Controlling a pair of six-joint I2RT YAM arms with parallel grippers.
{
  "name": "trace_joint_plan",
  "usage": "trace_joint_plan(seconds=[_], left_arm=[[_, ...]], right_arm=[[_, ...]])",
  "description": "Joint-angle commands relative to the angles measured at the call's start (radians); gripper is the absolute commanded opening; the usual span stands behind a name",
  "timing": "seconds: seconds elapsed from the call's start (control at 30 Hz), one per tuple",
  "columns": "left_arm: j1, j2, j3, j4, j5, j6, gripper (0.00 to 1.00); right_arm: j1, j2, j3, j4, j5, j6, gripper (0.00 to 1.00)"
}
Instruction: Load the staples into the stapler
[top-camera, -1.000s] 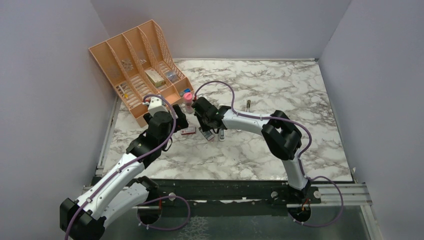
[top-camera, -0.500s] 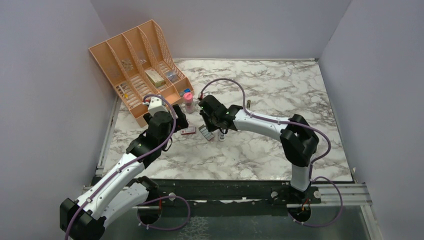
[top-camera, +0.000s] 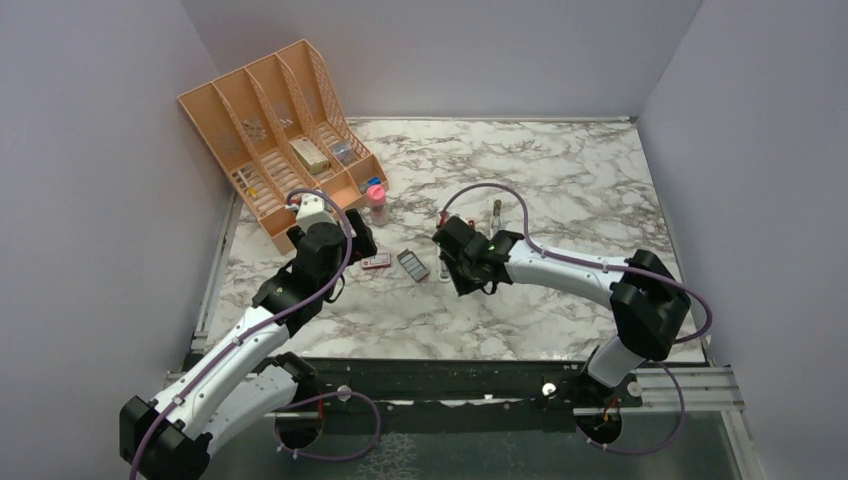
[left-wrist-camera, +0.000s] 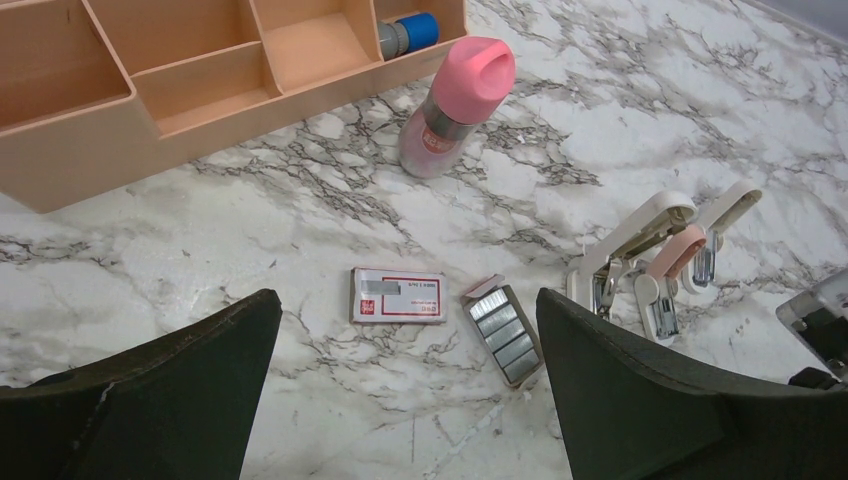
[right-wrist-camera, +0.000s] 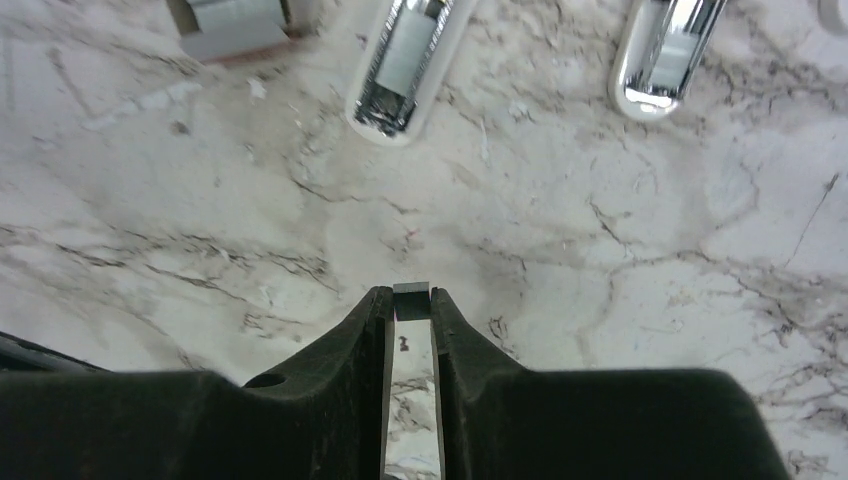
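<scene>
The grey tray of staples (left-wrist-camera: 505, 328) lies on the marble beside its red-and-white sleeve (left-wrist-camera: 398, 296); the tray also shows in the top view (top-camera: 412, 264). The stapler (left-wrist-camera: 650, 265) lies swung open to the right of the tray, its chrome channel (right-wrist-camera: 400, 60) facing up. My right gripper (right-wrist-camera: 411, 300) is shut on a short grey strip of staples (right-wrist-camera: 411, 291), held just above the marble, near the stapler (top-camera: 443, 270). My left gripper (left-wrist-camera: 408, 300) is wide open and empty, hovering above the sleeve.
A pink-capped bottle (left-wrist-camera: 455, 105) stands behind the sleeve. An orange desk organiser (top-camera: 280, 130) fills the back left corner. A long whitish object with a dark end (top-camera: 495, 210) lies behind the right arm. Walls close in the left, back and right sides.
My right gripper has drawn away from the tray, to the right and toward the near edge, with a strip of staples in it. The tray is now uncovered. The left arm has not moved.
</scene>
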Motion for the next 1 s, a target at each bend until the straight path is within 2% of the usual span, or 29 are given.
trace_joint_plan(seconds=[0.0,0.77,0.97], left_arm=[[0.004,-0.013,-0.011,0.011,0.013,-0.007,0.99],[0.004,-0.01,-0.017,0.018,0.018,-0.007,0.99],[0.004,-0.007,-0.017,0.018,0.018,-0.007,0.99]], right_arm=[[-0.006,-0.02,-0.053,-0.055,-0.021,0.07,0.25],[-0.029,0.073,-0.121,0.053,-0.014,0.029,0.26],[-0.029,0.057,-0.113,0.04,0.005,0.043,0.38]])
